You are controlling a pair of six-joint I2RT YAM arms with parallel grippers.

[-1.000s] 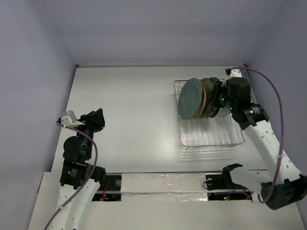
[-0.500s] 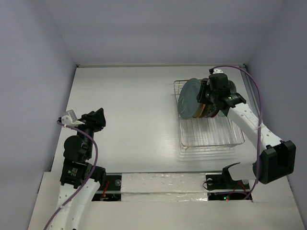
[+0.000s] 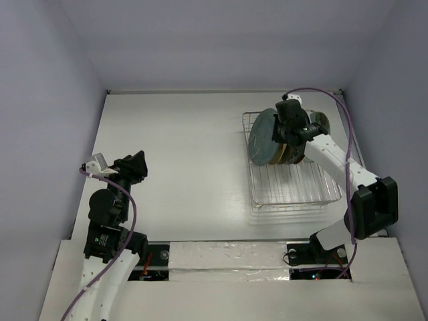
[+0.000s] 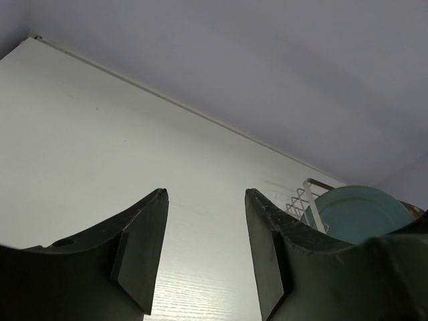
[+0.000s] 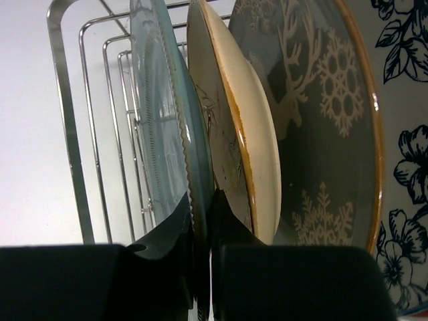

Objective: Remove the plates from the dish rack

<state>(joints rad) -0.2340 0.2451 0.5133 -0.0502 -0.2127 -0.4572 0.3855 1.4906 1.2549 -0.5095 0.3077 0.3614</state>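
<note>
Teal plate (image 3: 262, 137) stands on edge as the leftmost of the plates in the dish rack (image 3: 294, 190), which sits toward 2 o'clock on the white table (image 3: 180, 147). From overhead the right gripper (image 3: 284, 127) is over the top of the stack, but its fingers are hidden there. The right wrist view settles it: the two dark fingers are pressed together on that plate's rim, pinching it. This view alone also shows the neighbours: a cream-backed plate (image 5: 234, 134) just beside it, then the deer-patterned plate (image 5: 314, 134), then a white plate with blue flowers (image 5: 408, 167) at 3 o'clock. The left gripper (image 3: 136, 164) hovers near 8 o'clock, well apart from the rack. Its own camera shows the jaws spread with nothing between them, and the teal plate far off at 4 o'clock. A second ago the right wrist was on the stack's right side; it has since shifted a little to the left. The left arm has not moved.
</note>
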